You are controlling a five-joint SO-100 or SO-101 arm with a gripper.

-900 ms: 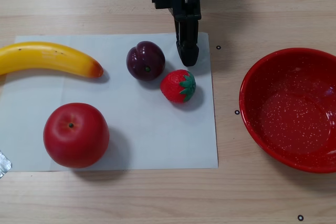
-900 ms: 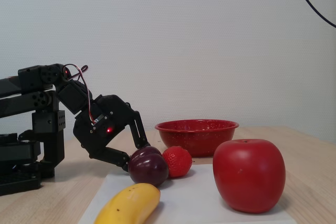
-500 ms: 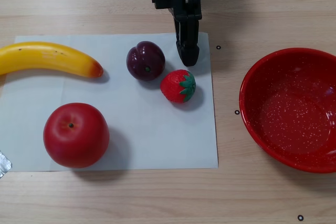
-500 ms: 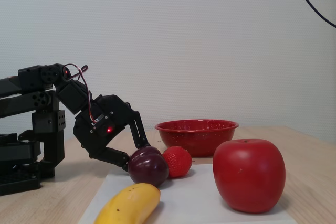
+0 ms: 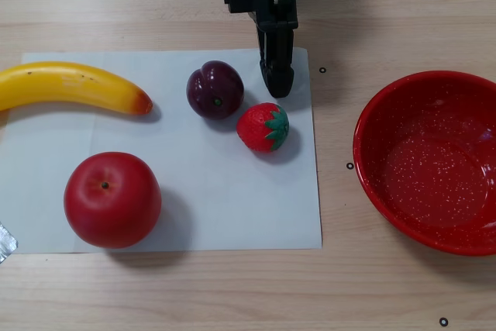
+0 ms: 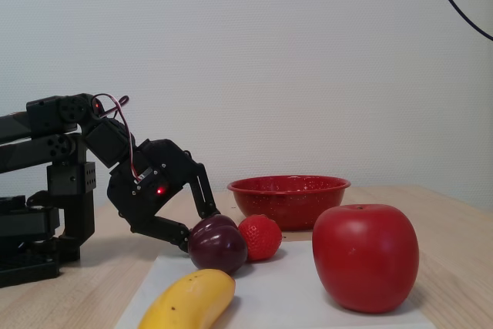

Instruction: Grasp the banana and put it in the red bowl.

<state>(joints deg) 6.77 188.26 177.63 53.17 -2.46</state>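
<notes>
The yellow banana point(image 5: 71, 86) lies at the far left of a white paper sheet point(image 5: 232, 199), its orange-red tip pointing right; it also shows at the bottom of the fixed view point(image 6: 189, 302). The red speckled bowl point(image 5: 434, 172) stands on the wooden table to the right of the sheet, and at the back in the fixed view point(image 6: 289, 192). My gripper point(image 5: 277, 77) is at the sheet's top edge, well to the right of the banana. In the fixed view the gripper point(image 6: 199, 226) is open and empty, low over the table, just behind the plum.
A dark purple plum point(image 5: 215, 89) and a strawberry lie on the sheet between banana and bowl, a large red apple below the banana. The plum point(image 6: 218, 246) sits right at my fingertips. A bit of foil point(image 5: 5, 242) shows at the left edge.
</notes>
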